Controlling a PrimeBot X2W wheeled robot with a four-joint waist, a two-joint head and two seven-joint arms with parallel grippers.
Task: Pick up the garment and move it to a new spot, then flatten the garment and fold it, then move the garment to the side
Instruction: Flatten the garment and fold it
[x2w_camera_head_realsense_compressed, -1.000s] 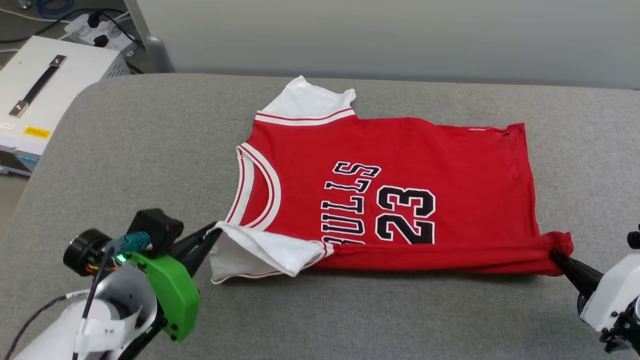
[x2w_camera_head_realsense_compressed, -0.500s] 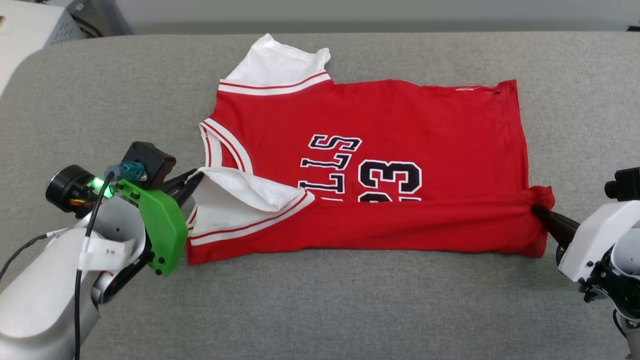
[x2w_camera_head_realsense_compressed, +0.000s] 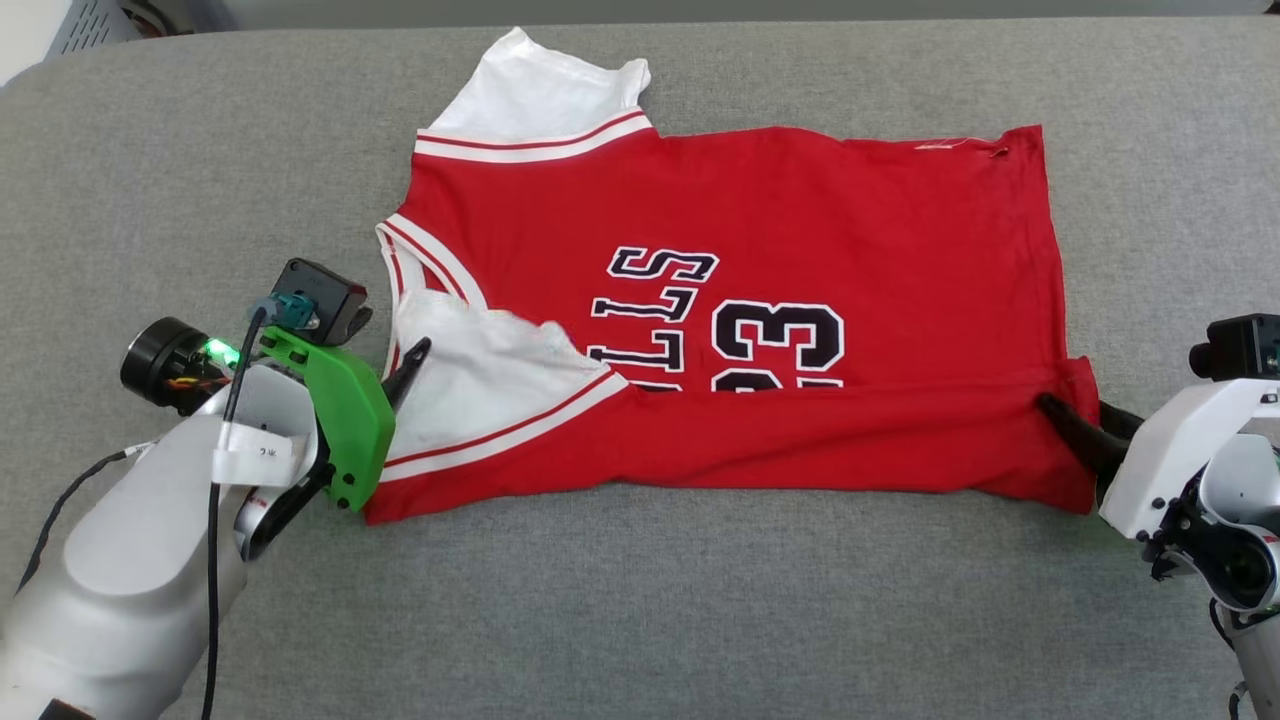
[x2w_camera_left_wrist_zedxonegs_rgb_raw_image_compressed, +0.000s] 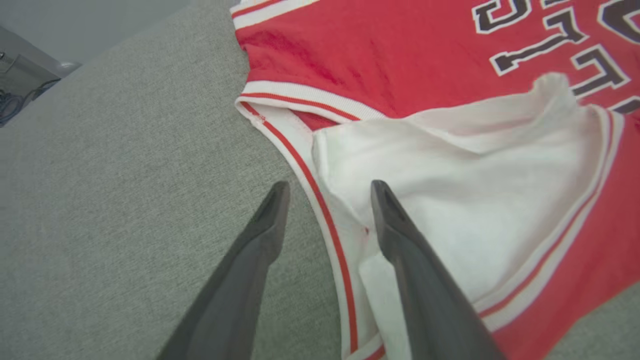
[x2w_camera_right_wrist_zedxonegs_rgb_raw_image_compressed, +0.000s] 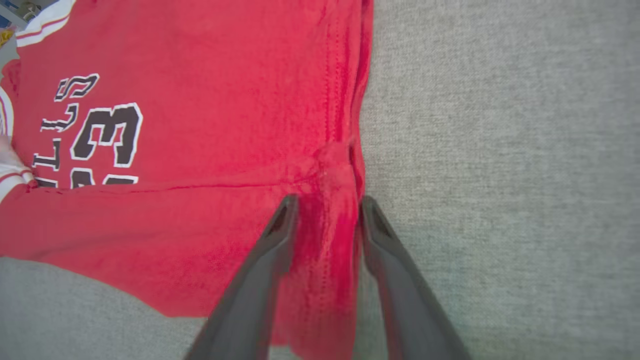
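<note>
Mid-fold, the garment (x2w_camera_head_realsense_compressed: 800, 220) is laid on the worktop (x2w_camera_head_realsense_compressed: 640, 620), near edge turned over, left hand (x2w_camera_left_wrist_zedxonegs_rgb_raw_image_compressed: 328, 187) and right hand (x2w_camera_right_wrist_zedxonegs_rgb_raw_image_compressed: 328, 200) released; fresh grips are likely needed next.

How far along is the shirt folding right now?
Done: the shirt lies flat on the grey table, and its near long edge is folded up over the bottom of the lettering. In hand: the left claw sits open at the white sleeve and the right claw open at the hem end of that fold. Left: likely more folds, then moving it to the side.
</note>
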